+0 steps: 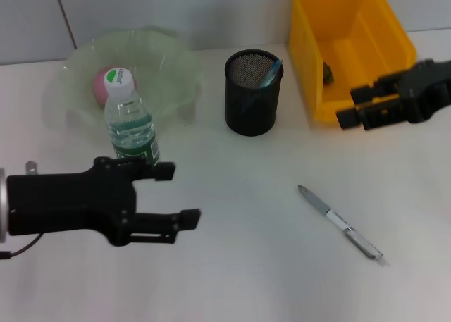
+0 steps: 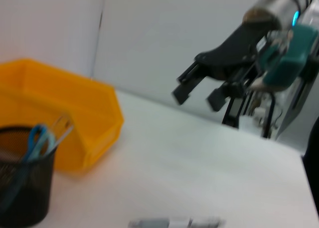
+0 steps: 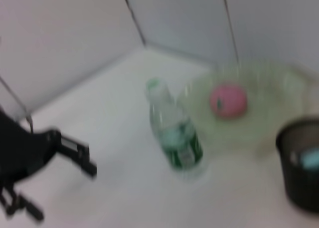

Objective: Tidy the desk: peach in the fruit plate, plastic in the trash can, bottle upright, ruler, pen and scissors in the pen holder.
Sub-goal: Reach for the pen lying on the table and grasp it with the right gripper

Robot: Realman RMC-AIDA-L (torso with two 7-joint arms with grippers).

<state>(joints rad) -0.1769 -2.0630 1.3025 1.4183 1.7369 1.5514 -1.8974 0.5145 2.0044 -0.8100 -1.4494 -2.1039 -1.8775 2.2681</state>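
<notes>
The desk (image 1: 239, 265) carries the trash can (image 1: 338, 47) with the plastic (image 1: 328, 71) inside; the fruit plate (image 1: 165, 68) holds the peach (image 1: 100, 84); the left gripper (image 1: 180, 195), fingers spread and empty, is seen near the upright bottle (image 1: 130, 125); the right gripper (image 1: 358, 105), parted and empty, is seen beside the trash can; the scissors (image 1: 271, 71) stand in the pen holder (image 1: 252, 96); the pen (image 1: 340, 222) lies on the desk.

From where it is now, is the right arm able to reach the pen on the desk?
Probably yes. The pen lies alone on the bare desk, nothing beside or over it. The right claw hangs open by the trash can, with free space between it and the pen.
</notes>
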